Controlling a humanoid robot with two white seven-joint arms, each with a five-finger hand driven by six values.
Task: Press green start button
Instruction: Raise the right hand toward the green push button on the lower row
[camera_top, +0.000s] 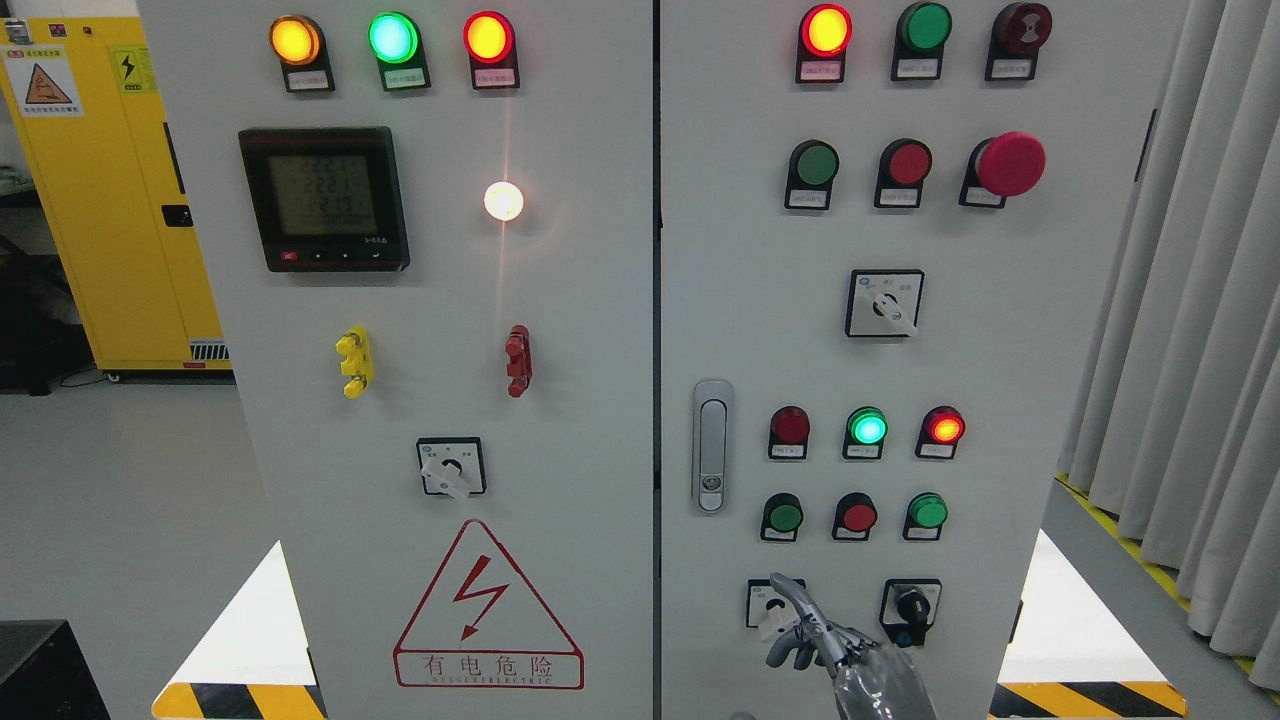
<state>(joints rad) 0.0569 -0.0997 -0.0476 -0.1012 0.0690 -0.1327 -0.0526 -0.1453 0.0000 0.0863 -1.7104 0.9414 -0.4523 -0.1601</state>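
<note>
Grey right hand (815, 635), forefinger out, others curled, below green button (785, 517); sign (487, 610) reads "有电危险".

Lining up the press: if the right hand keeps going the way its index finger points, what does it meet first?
Probably the left green round push button in the lower row; the right hand points up-left over a white rotary selector switch. Depth unclear.

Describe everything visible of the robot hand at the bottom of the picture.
The right hand is silvery grey metal with jointed fingers, its arm rising from the bottom edge right of the middle. The index finger is stretched up and to the left, its tip over the small selector switch on the right cabinet door; the other fingers are curled. It holds nothing and lies below the row of green and red push buttons.
</note>
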